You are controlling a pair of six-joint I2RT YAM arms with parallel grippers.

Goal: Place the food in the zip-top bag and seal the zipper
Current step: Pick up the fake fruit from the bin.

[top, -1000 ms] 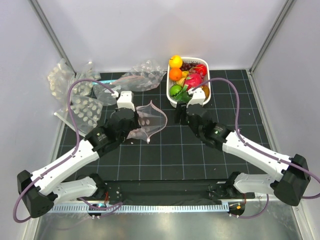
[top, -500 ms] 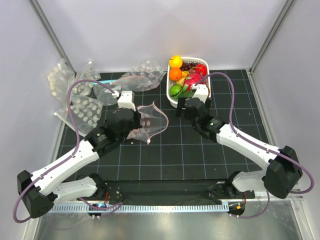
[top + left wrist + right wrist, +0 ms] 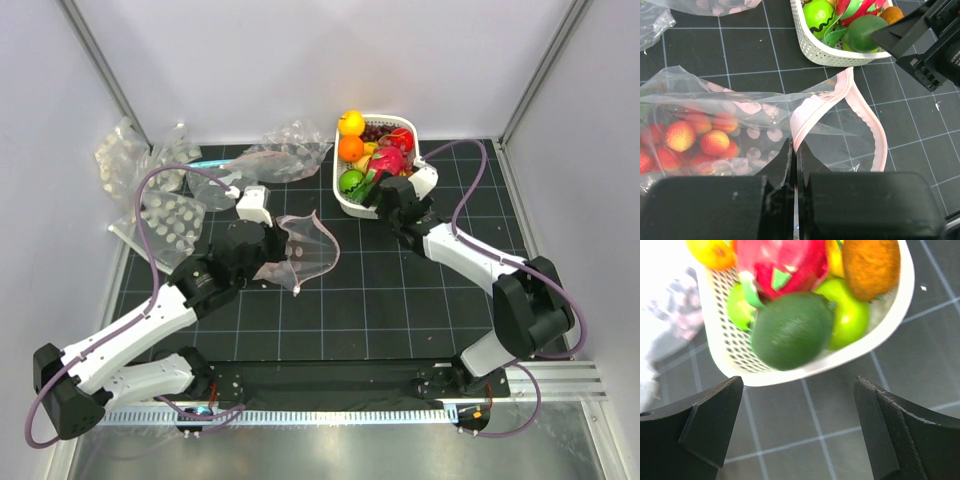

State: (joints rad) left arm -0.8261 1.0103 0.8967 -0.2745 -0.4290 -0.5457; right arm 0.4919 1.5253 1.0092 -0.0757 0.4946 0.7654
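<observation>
At the far left of the table [image 3: 400,300], a heap of loose bags [image 3: 150,195] lies against the wall. Just right of it the left gripper [image 3: 270,250] is clamped tight on one lip of the zipper [image 3: 875,135], the pink strip pinched between its fingers [image 3: 782,160]. The bag [image 3: 312,245] spreads out to the right of that grip, held up over the dark grid mat at the middle of the table. Its mouth gapes, with the two zipper halves bowed apart. The left wrist view shows strawberries [image 3: 690,142] already inside, bunched at the closed end. Further right, at the back of the table, stands the white basket [image 3: 345,203], well apart from the bag. The dragon fruit [image 3: 387,160] is still in it among the other fruit, touching a dark green fruit [image 3: 792,330] that lies against the near wall. The right gripper [image 3: 378,190] hangs at the basket's near rim, its jaws spread wide and holding nothing. In its own wrist view the fingers [image 3: 715,420] frame the rim and the green fruit.
</observation>
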